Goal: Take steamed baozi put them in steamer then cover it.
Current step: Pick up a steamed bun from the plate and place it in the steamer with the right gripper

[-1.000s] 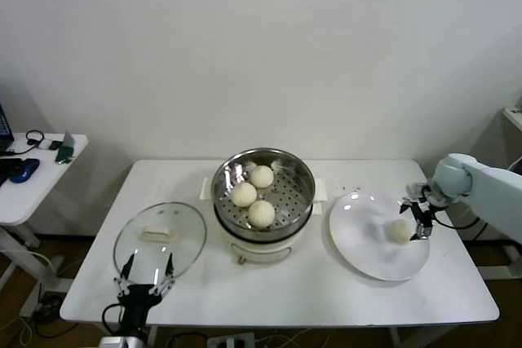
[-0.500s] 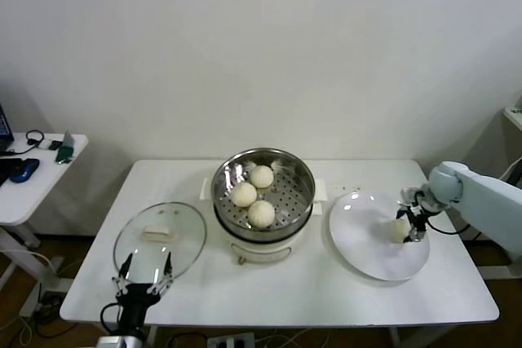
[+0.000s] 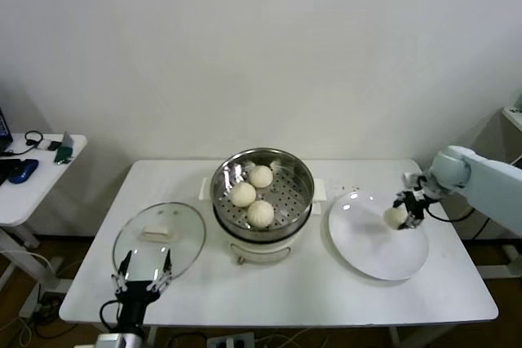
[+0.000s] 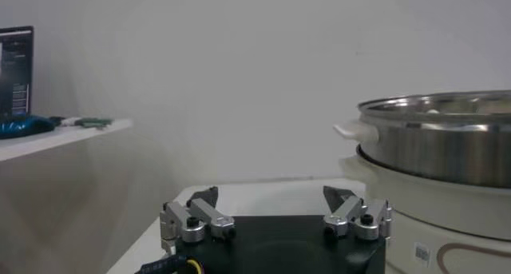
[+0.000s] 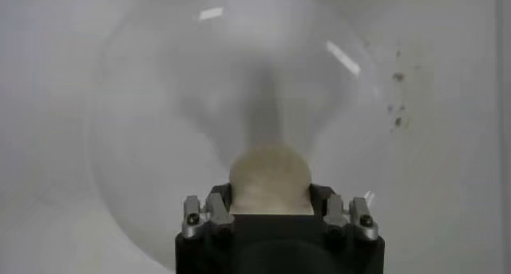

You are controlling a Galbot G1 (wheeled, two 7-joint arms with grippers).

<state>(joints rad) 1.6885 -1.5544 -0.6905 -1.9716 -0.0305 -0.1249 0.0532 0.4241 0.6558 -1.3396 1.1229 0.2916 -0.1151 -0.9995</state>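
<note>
My right gripper (image 3: 401, 213) is clamped on the last steamed baozi (image 3: 396, 216), and the bun hangs above the white plate (image 3: 377, 252), over its far right part. From my right wrist camera the baozi (image 5: 270, 179) sits squeezed between my two fingers (image 5: 202, 216), with the plate (image 5: 152, 132) spread out underneath and apart from it. Three more baozi (image 3: 260, 213) lie inside the steamer (image 3: 263, 196), clustered toward its left side on the perforated floor. The steamer stands mid-table on its cream pot base, just beside the plate. The cover (image 3: 159, 239) lies flat on the table (image 3: 310, 291) to the left of the steamer, handle up. My left gripper (image 3: 145, 276) is parked raised at the table's front edge, just in front of the cover, fingers spread wide and holding nothing; its wrist camera shows those fingers (image 4: 196, 217) apart, with the steamer's steel wall (image 4: 439, 140) off to one side.
</note>
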